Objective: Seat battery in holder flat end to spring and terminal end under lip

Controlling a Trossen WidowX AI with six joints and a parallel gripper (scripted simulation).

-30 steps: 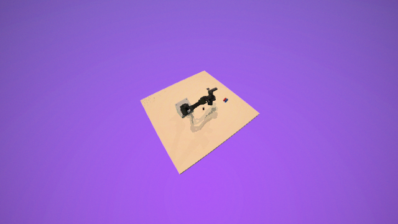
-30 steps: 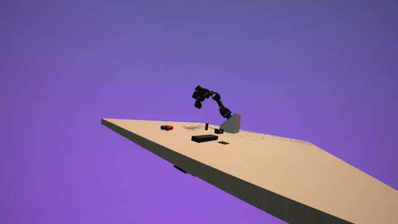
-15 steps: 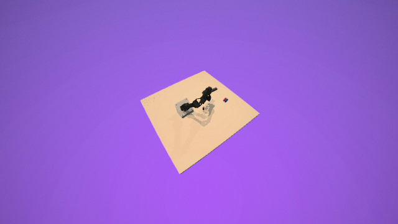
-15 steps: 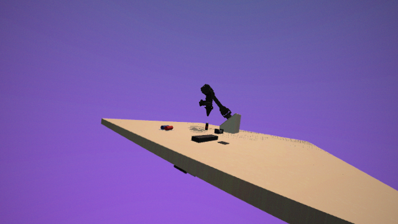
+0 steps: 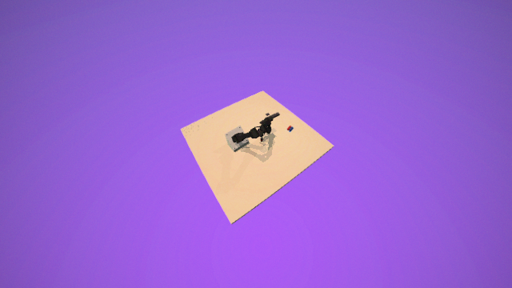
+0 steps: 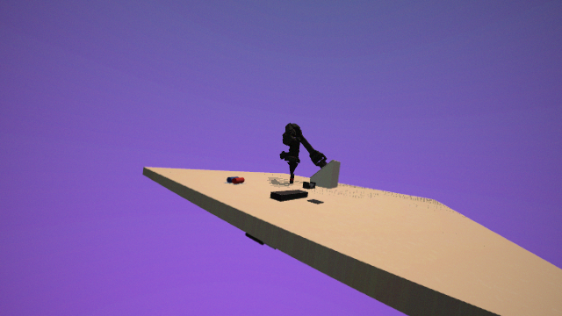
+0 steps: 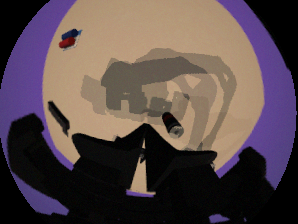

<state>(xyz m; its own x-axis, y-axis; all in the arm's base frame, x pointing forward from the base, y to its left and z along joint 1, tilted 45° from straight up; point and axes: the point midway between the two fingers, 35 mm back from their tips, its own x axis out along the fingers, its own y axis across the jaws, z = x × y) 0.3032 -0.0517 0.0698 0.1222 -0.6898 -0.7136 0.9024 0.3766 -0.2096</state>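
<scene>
Battery: dark with a reddish band, on the tabletop (image 5: 240, 192) (image 6: 395, 228) (image 7: 150, 40), outside any holder; your dark battery (image 5: 262, 140) (image 6: 291, 180) (image 7: 172, 125) sits just beside the fingertips.
Gripper (image 5: 262, 137) (image 6: 291, 175) (image 7: 145, 125): closed on nothing.
Red and blue cylinders (image 5: 290, 128) (image 6: 235, 180) (image 7: 68, 38): side by side, well apart.

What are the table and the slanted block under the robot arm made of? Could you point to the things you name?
The table (image 5: 240, 180) (image 6: 395, 237) looks like pale wood: tan and matte on top, brown and faintly streaked along its edge. The slanted block (image 6: 327, 176) could be painted metal or plastic; it's plain grey without bright shine.
</scene>
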